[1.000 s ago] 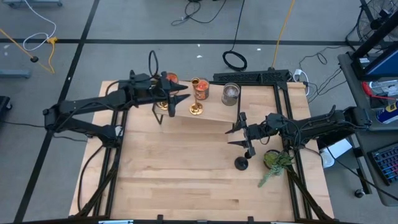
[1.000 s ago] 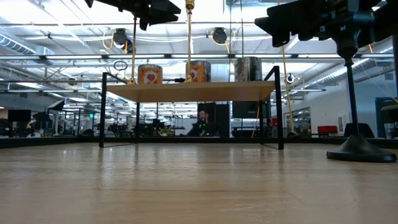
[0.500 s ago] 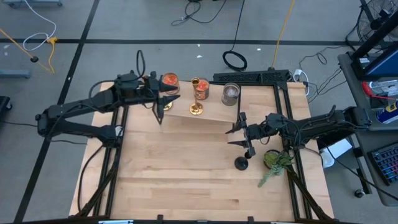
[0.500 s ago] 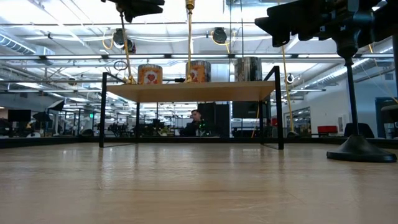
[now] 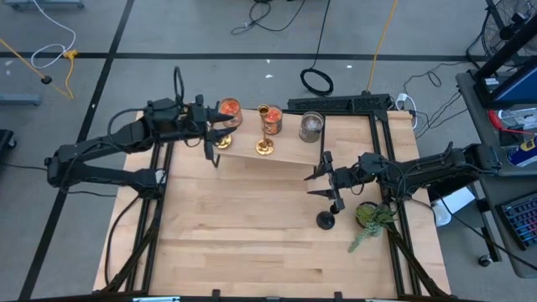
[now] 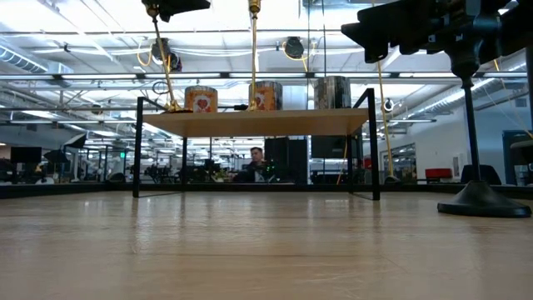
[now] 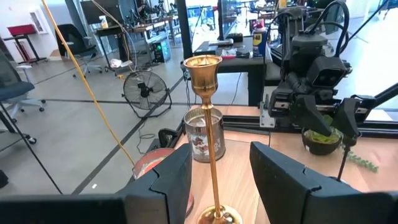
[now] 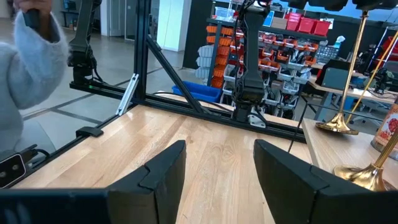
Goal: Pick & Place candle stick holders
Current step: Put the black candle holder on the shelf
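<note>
Left hand [image 5: 220,132] open, brass holder [image 5: 222,142] just ahead between fingers, untouched; right hand [image 5: 317,178] open above table.

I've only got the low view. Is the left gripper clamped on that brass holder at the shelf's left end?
Observer: No. The left wrist view shows the left gripper open, with nothing clamped.
Operator: Is the right gripper holding the black holder?
Observer: No. In the high view, the black holder stands on the table, apart from the open right gripper.
Operator: Anything close to it?
Observer: A small green plant sits beside it, toward the right arm's side.
</note>
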